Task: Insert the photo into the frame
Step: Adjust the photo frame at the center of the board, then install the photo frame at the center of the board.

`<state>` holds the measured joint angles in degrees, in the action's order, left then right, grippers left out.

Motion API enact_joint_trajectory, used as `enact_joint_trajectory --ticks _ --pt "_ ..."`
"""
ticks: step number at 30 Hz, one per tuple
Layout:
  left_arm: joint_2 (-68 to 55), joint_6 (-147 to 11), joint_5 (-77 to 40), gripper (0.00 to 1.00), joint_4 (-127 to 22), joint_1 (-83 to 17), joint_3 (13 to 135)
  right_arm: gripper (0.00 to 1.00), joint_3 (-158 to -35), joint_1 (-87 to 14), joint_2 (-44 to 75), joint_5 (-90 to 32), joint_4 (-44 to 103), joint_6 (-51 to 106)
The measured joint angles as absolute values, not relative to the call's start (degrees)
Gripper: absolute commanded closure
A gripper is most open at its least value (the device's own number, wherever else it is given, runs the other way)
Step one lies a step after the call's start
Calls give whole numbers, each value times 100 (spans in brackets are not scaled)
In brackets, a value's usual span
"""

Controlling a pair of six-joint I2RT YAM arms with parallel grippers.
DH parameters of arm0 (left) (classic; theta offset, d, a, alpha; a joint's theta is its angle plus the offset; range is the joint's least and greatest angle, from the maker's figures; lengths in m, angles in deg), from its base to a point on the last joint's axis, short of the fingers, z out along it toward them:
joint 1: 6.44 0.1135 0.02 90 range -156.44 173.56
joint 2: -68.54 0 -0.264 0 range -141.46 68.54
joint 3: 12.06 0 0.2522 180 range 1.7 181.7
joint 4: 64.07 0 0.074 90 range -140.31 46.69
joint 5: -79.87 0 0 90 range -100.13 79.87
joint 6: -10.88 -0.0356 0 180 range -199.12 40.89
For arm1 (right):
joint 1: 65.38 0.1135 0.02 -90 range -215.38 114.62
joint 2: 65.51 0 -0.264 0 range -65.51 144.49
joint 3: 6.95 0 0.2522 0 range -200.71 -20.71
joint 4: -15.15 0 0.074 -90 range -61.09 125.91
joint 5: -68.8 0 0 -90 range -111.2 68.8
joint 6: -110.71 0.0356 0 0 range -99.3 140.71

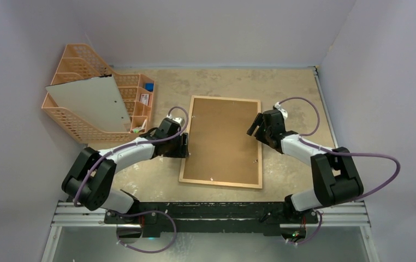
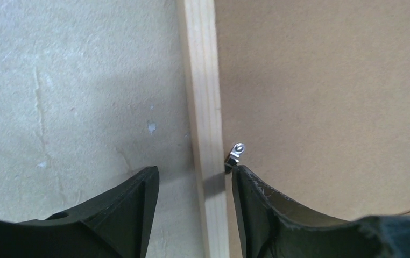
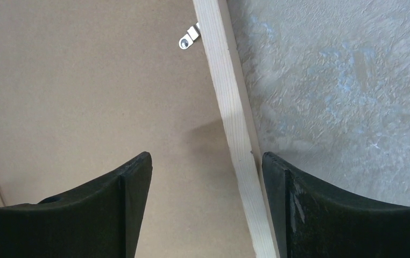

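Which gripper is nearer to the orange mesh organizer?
Left. The left gripper straddles the left edge of the frame, close to the organizer; the right gripper straddles its right edge, farther away.

A mottled beige table (image 1: 293,87) carries a light-wood frame (image 1: 226,99) lying flat near its centre, back side up, a brown backing panel (image 1: 222,141) filling it. At the far left corner an orange mesh organizer (image 1: 72,123) stands on the table, a pale grey sheet (image 1: 88,98) leaning across it.
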<state>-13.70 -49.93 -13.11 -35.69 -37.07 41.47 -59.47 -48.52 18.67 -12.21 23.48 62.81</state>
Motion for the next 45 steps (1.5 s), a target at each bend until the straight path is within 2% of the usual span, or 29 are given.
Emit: enact_joint_trajectory --ticks 7,13,18,24,37,41,45 --pt "-1516 -5025 -1436 53 -3585 -3760 4237 24 -5860 -4852 1609 -1367 2416 6316" --pt "-1553 -5030 -1438 48 -3583 -3777 4265 25 -5822 -4856 1609 -1415 2414 6314" --pt "-1639 -5076 -1339 48 -3569 -3888 4361 25 -5772 -4858 1609 -1457 2403 6316" --pt "-1794 -5143 -1066 65 -3493 -4068 4523 26 -5770 -4865 1635 -1474 2401 6316" --pt "-1822 -5128 -601 90 -3384 -4319 4626 27 -5685 -4869 1734 -1503 2283 6336" --pt "-1822 -5126 -452 100 -3349 -4398 4645 28 -5669 -4869 1734 -1503 2250 6336" --pt "-1822 -5126 -327 100 -3340 -4457 4652 28 -5669 -4869 1736 -1503 2246 6336"
